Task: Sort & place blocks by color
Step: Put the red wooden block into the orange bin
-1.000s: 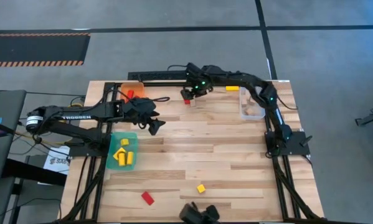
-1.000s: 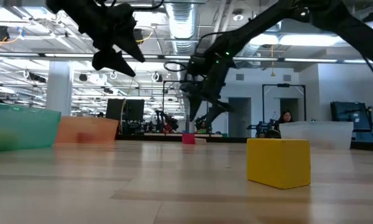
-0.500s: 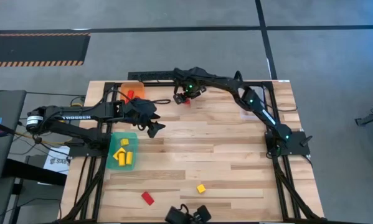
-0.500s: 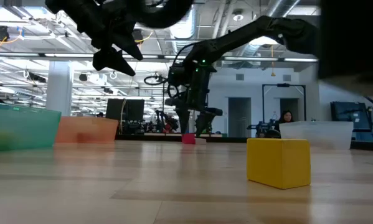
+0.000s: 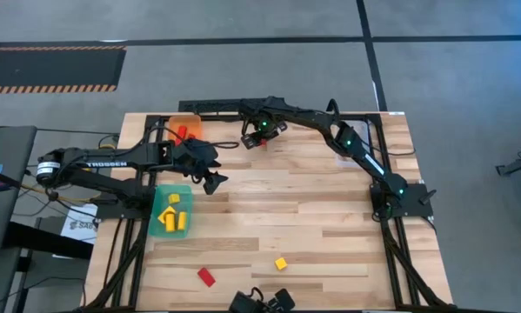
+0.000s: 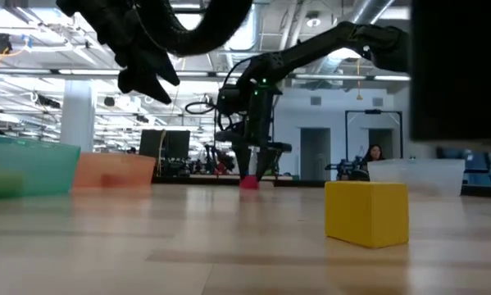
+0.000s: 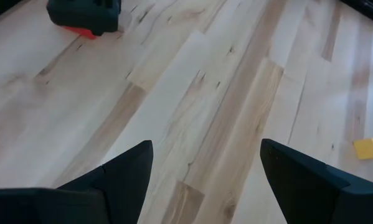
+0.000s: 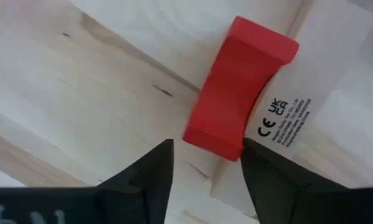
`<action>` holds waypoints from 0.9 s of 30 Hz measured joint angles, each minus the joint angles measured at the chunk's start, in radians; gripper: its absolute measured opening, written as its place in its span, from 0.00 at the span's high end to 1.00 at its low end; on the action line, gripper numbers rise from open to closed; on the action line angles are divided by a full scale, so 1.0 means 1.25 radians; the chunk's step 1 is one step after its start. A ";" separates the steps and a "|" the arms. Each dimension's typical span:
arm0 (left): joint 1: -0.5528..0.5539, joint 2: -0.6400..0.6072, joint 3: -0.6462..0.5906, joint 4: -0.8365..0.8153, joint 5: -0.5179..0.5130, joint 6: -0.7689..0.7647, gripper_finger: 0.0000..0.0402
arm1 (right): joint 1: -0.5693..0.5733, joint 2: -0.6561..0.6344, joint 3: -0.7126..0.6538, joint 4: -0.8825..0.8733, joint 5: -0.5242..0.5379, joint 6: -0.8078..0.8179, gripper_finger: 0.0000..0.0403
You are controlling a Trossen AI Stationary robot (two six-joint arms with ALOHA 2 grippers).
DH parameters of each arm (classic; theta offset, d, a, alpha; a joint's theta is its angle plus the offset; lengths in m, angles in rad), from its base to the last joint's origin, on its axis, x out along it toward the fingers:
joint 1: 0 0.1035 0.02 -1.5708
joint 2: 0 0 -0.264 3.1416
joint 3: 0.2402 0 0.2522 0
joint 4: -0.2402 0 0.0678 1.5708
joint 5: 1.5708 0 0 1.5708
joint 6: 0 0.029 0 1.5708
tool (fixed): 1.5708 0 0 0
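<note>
Open run through the table's middle
From centre, I see bare boards; teal bin (image 5: 172, 211) blocks nine o'clock, right arm (image 5: 330, 130) spans twelve.

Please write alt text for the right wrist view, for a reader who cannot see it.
The right gripper is low over a red block on the pale wooden table, its two dark fingers apart on either side of the block's near end. The block lies against a pale printed wooden block.

Overhead and table-level views, sharing the table (image 5: 312, 209).
</note>
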 joint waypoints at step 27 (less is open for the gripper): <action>-0.002 -0.002 0.000 -0.031 -0.011 0.038 0.29 | 0.014 -0.179 -0.001 -0.127 -0.004 -0.179 0.62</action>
